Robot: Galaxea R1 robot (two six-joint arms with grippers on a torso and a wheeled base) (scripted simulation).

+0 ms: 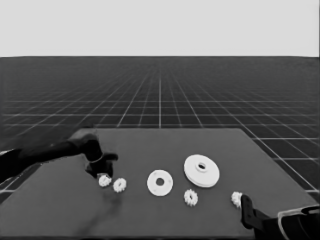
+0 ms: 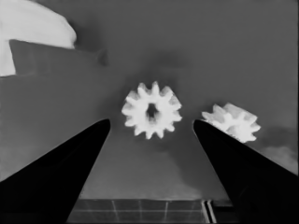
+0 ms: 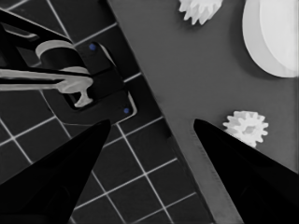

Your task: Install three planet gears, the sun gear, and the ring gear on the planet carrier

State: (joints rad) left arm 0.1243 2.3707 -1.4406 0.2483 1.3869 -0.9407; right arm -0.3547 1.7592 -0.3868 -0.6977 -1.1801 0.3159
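Note:
My left gripper [image 1: 101, 171] hangs open over the table's left part, right above a planet gear [image 1: 104, 180]. In the left wrist view that gear [image 2: 152, 110] lies flat on the table between the spread fingertips of the left gripper [image 2: 152, 122], untouched. A second planet gear [image 1: 119, 185] lies just beside it [image 2: 231, 121]. The planet carrier, the smaller round part [image 1: 160, 182], rests mid-table with nothing on it. The ring gear, the larger round part [image 1: 201, 170], lies to its right. Two more gears [image 1: 190, 197] [image 1: 236, 199] lie nearer the front. My right gripper [image 1: 246, 209] is parked open at the lower right corner.
The right wrist view looks over the table's corner to the floor grid, with the right gripper [image 3: 152, 122], a gear [image 3: 246, 127], another gear [image 3: 201, 9], the larger round part [image 3: 273, 37] and dark machinery [image 3: 70, 79]. The thin white piece is not in view.

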